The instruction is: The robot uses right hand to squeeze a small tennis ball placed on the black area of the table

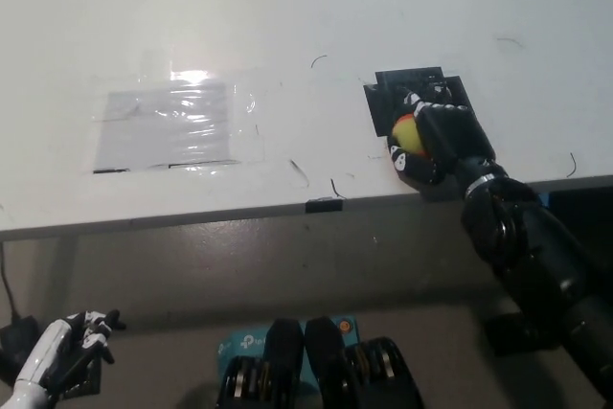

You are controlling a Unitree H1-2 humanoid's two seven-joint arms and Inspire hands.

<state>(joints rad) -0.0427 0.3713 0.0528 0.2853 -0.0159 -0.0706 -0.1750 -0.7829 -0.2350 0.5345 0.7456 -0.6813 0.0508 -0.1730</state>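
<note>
Black right hand clamped around small tennis ball on black area, fingers wrapped over ball; white left hand low, well off that patch, fingers apart; even all-round pressure judged best, ball kept over patch

Table: fills the upper part of the head view; its front edge runs across the middle of the view.
Taped patch: on the table, right of centre, near the front edge.
Tennis ball: on the near left corner of the taped patch, enclosed by the right hand, which reaches in over the table's front edge from the lower right.
Plastic sheet: flat on the table, well left of the taped patch.
Tape tab: on the table's front edge, between sheet and patch.
Left hand: below the table's front edge, far left, well apart from the taped patch.
</note>
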